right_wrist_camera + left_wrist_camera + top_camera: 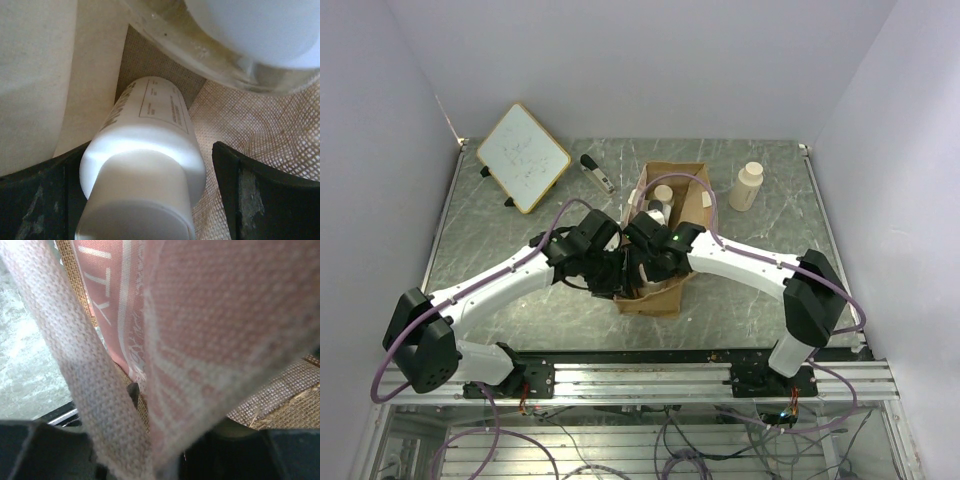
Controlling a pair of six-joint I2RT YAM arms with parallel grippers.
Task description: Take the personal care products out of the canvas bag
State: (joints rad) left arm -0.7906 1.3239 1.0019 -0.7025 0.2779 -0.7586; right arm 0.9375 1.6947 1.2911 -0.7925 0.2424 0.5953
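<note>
Canvas bag (660, 297) is standing open on the surface (500, 240), and both of your tools are at its near end, very close together.

Your right tool (145, 200) is pointing into the bag with its jaws standing wide. A white bottle (150, 150) with a white cap is lying between its fingers (250, 195), cap end toward the tool. The left finger is sitting right against the bottle's side. The right finger is sitting apart from it, so the tool is not squeezing the bottle. Just ahead of the tool, past that bottle, a see-through yellowish bottle (200, 55) is lying on the rough bag cloth.

Your left tool (150, 462) is sitting right up against the bag. A cream-white strap (75, 365) and a fold of pink printed cloth (215, 315) are running down between its dark fingers and hiding the tips. You cannot tell if this tool is wide, narrow or pinching the strap.

From above, two capped bottles (663, 193) are showing in the bag's open end, beyond both tools. One cream bottle (747, 186) with a beige cap is standing upright on the surface outside the bag, beyond your right tool. A whiteboard (523, 156) is lying well beyond your left tool.
</note>
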